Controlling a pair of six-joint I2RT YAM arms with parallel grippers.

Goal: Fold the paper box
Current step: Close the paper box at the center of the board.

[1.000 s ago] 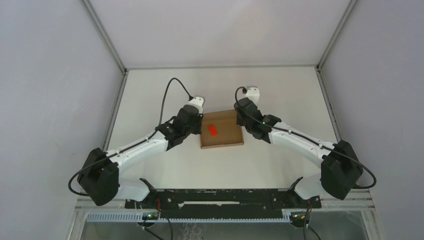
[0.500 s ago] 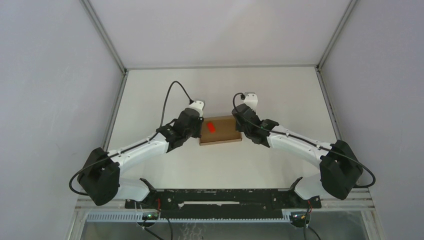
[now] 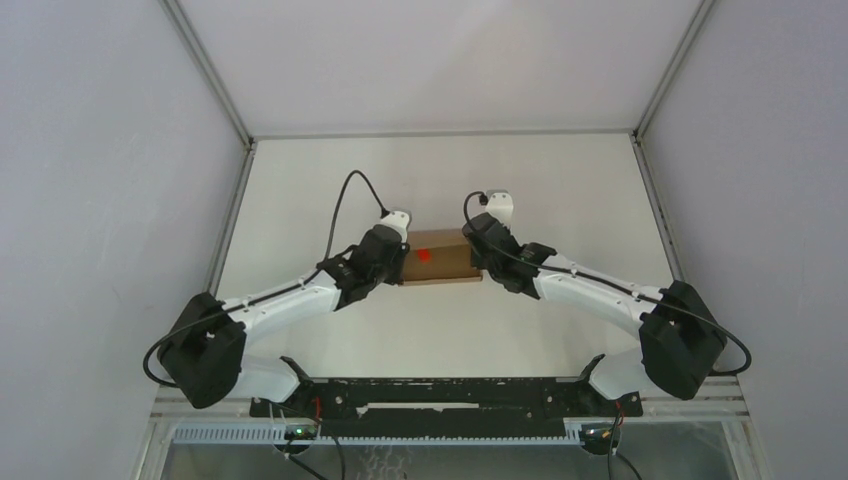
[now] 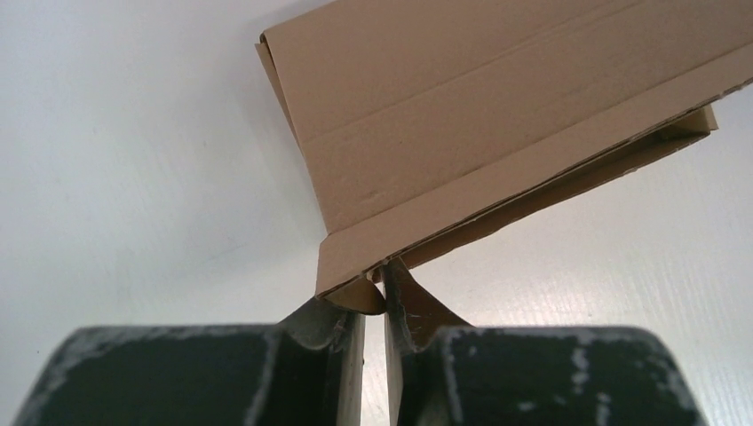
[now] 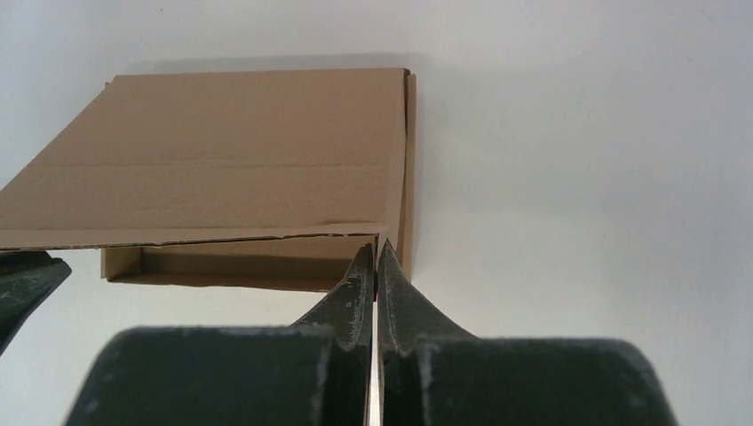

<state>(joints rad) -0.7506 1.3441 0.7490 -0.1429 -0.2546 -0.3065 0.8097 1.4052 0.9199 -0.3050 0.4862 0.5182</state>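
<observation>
The paper box (image 3: 447, 264) is plain brown cardboard, lying mid-table between my two grippers. In the left wrist view its creased upper panel (image 4: 497, 106) rises at a slant, with a folded front lip above the tray below. My left gripper (image 4: 384, 288) is shut on a curled corner tab of that lip; from above it (image 3: 402, 262) sits at the box's left end. My right gripper (image 5: 376, 250) is shut, its tips against the panel's front right corner (image 5: 391, 232), nothing visibly between them. A small red block (image 3: 424, 254) shows on the brown surface.
The white table (image 3: 560, 190) has grey walls on three sides and metal posts at the back corners. A black rail (image 3: 440, 395) runs along the near edge between the arm bases. Cables loop above both wrists.
Both grippers have moved lower. The cardboard now looks shorter front to back, and the red block sits in about the same place.
</observation>
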